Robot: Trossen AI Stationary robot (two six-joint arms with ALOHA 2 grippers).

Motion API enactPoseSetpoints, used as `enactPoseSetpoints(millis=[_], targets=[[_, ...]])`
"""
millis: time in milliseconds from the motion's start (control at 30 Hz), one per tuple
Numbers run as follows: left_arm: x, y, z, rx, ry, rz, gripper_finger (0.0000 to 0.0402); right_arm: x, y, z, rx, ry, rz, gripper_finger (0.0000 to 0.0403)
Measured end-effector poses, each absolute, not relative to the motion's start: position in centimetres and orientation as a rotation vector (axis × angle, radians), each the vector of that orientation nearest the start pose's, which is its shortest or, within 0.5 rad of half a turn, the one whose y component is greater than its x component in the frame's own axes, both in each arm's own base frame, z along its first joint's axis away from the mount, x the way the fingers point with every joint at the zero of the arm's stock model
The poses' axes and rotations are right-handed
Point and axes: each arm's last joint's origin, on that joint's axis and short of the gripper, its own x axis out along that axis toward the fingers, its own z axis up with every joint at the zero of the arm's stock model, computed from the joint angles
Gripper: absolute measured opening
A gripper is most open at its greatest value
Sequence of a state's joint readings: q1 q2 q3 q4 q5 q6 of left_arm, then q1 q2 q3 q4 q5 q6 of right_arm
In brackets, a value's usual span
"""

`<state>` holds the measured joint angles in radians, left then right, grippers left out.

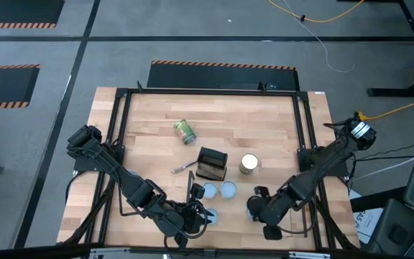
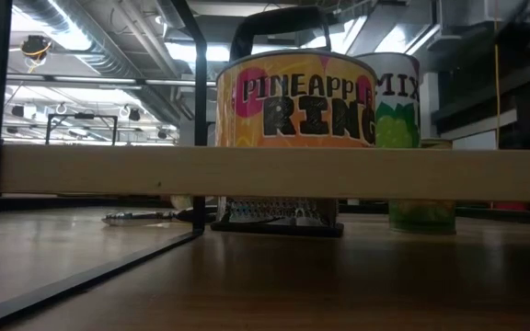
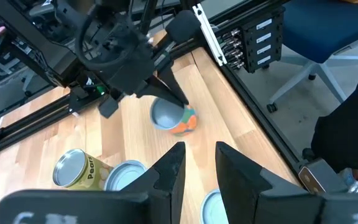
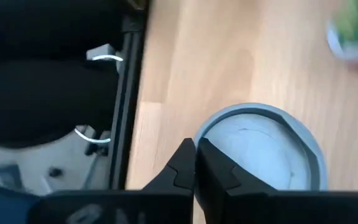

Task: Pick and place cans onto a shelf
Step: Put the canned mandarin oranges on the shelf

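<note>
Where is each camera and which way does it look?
High: above table, straight down; both arms show.
Low: table height, level across; pineapple can, no arms.
Left wrist: left arm, facing right end effector; own open fingers.
Right wrist: right arm, facing blue-topped can; own shut fingers.
Shared: high and left wrist show right arm.

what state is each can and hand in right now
left hand, open, empty
right hand, shut, tips at the orange can
orange can, looks tipped off upright
green can, lying on its side
gold can, standing upright
pineapple can, upright on the shelf
shelf, at least two cans on it
</note>
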<state>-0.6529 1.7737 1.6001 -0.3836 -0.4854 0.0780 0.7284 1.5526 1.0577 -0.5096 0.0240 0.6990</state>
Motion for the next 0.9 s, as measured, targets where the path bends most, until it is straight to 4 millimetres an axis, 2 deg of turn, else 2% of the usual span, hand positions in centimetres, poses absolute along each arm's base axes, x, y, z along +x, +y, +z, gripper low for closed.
enactPoseSetpoints(millis=[167,333,567,900], targets=[[32.92,-23.48,32.95,0.377,0.464,-0.182,0.0081,22.96,20.33,22.10,0.376,1.090,0.034,0.0008],[32.92,-23.48,32.95,0.377,0.464,-0.182,0.0081,23.20,19.86,22.08,0.390,0.983,-0.127,0.0009],[32.92,-23.48,32.95,0.377,0.464,-0.182,0.0081,23.19,19.78,22.07,0.400,0.971,-0.153,0.0016],[32.92,-23.48,32.95,0.377,0.464,-0.181,0.0081,23.20,19.78,22.08,0.400,0.970,-0.152,0.0078]])
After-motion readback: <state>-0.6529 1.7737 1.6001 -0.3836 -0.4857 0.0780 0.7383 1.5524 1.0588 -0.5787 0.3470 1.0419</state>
